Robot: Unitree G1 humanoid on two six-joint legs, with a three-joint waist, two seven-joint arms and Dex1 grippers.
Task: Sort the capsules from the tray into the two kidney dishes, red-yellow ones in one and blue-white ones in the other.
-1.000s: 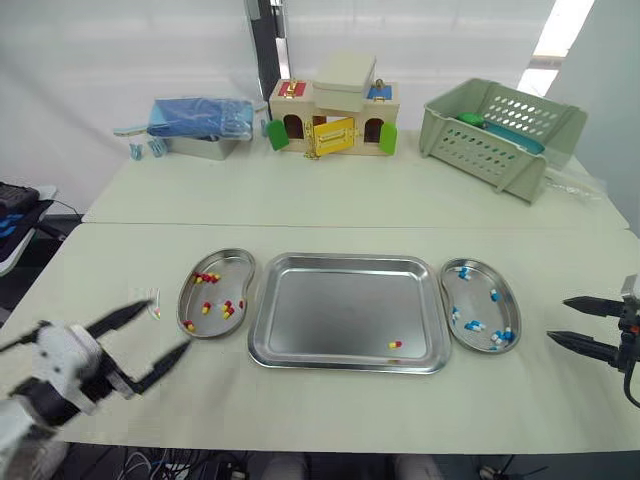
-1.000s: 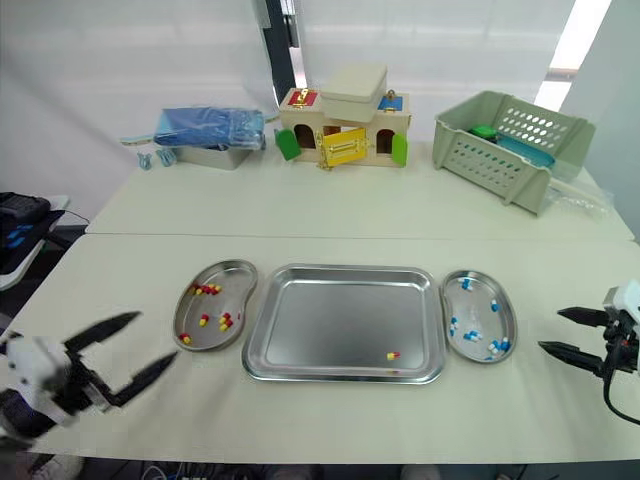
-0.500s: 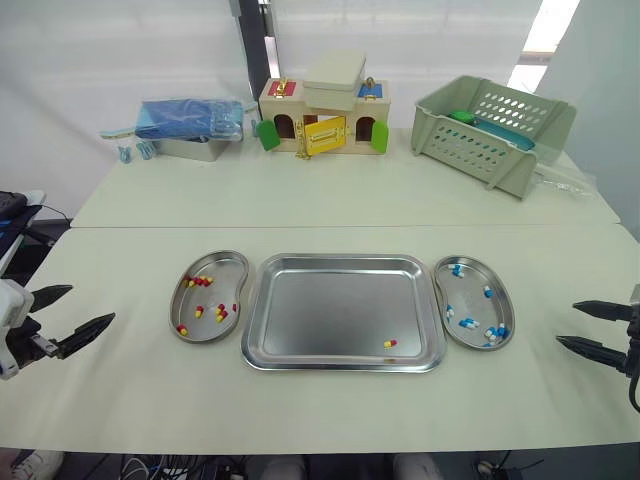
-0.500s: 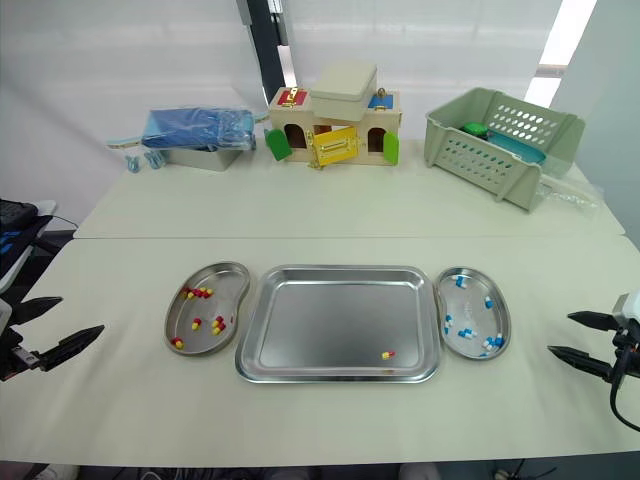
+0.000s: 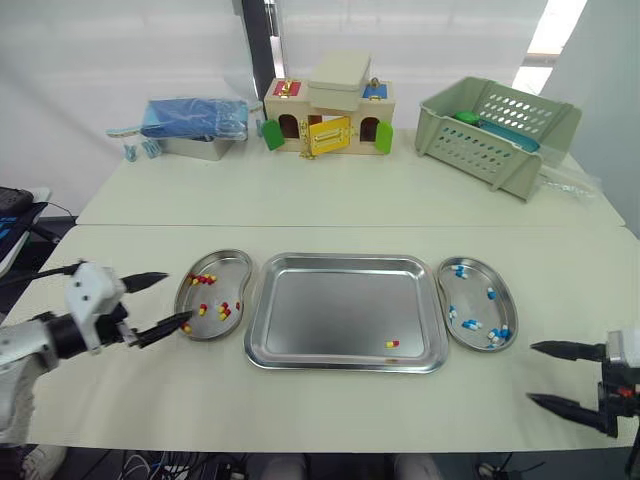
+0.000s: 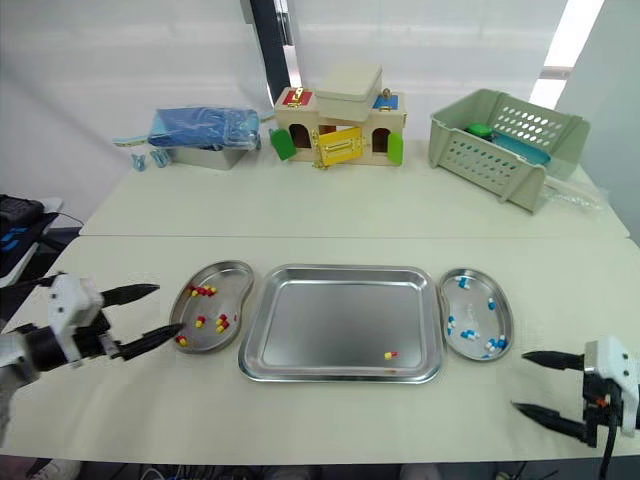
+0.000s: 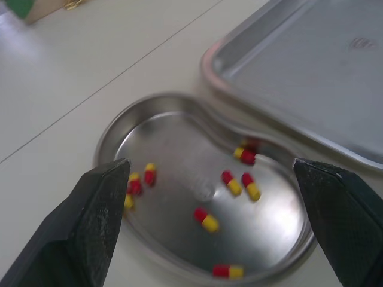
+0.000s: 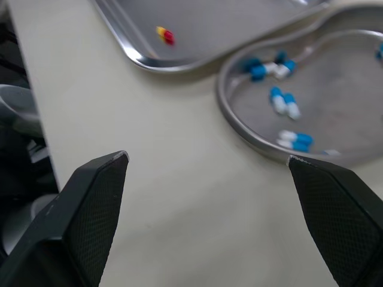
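The steel tray (image 5: 345, 261) lies mid-table with one red-yellow capsule (image 5: 392, 344) near its front right corner. To its left, a kidney dish (image 5: 247, 264) holds several red-yellow capsules (image 7: 207, 219). A second kidney dish (image 5: 513, 302) on the right contains several blue-white capsules (image 8: 283, 103). My left gripper (image 5: 178, 297) is open at the left dish's outer rim, one finger reaching over its edge, nothing held. My right gripper (image 5: 531, 373) is open and empty above the table, in front of and right of the blue-white dish.
Along the back of the table stand a blue bundle on a metal tin (image 5: 195, 125), a wooden toy house (image 5: 328, 115) and a green slotted basket (image 5: 498, 130). A seam (image 5: 350, 226) crosses the table behind the dishes.
My left gripper has swung from the table's left edge rightward to the red-yellow dish. My right gripper has shifted towards the front edge and slightly left. The capsules lie unchanged.
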